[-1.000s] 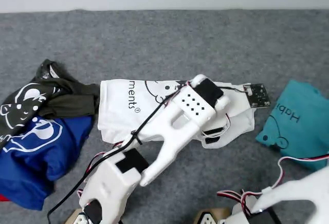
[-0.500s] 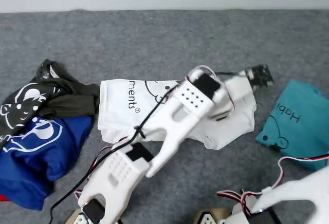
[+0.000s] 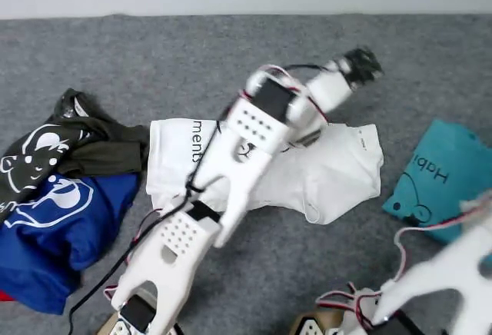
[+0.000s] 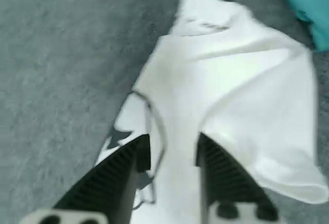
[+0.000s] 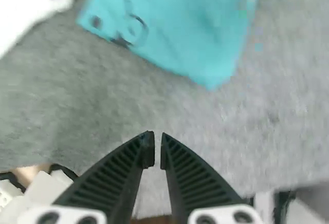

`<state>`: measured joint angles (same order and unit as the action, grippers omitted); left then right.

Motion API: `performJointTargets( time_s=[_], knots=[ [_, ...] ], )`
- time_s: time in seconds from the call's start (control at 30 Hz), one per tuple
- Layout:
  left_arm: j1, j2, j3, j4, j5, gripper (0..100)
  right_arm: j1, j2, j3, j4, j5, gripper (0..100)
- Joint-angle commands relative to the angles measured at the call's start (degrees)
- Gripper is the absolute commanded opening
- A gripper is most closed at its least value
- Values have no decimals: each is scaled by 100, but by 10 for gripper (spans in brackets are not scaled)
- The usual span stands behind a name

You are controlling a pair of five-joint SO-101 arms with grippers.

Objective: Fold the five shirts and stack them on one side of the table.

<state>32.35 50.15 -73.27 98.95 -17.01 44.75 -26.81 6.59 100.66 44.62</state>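
A white shirt [image 3: 323, 170] with dark print lies partly folded at the table's centre. My left gripper [image 4: 172, 154] hovers above the white shirt [image 4: 231, 90], open, with nothing between its fingers. The left arm [image 3: 261, 116] stretches over the shirt's far edge. A folded teal shirt [image 3: 446, 174] rests at the right. My right gripper [image 5: 154, 149] is shut and holds nothing, over bare carpet near the teal shirt [image 5: 175, 23]. A dark olive shirt [image 3: 92, 147] and a blue shirt [image 3: 54, 227] lie crumpled at the left.
Grey carpet [image 3: 192, 58] covers the table, with open room along the far side. A red scrap [image 3: 4, 296] peeks out under the blue shirt. The right arm [image 3: 438, 281] sits at the near right edge.
The left arm has lifted off the white shirt's right half and swung toward the far side. The shirt's right part now lies uncovered. The right arm shifted slightly.
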Motion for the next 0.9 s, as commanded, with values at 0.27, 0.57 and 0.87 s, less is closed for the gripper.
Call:
performJointTargets(
  time_s=[0.27, 0.57, 0.87],
  knots=[
    [-2040, -2831, 2782, 167, 114, 70, -3556, 769, -62, 136, -1204, 41],
    [-3578, -5626, 5675, 149, 79, 70, -4778, 1736, -70, -163, -1204, 198],
    [-4185, -6804, 7240, 141, 79, 70, -5437, 2167, -70, -488, -835, 199]
  ],
)
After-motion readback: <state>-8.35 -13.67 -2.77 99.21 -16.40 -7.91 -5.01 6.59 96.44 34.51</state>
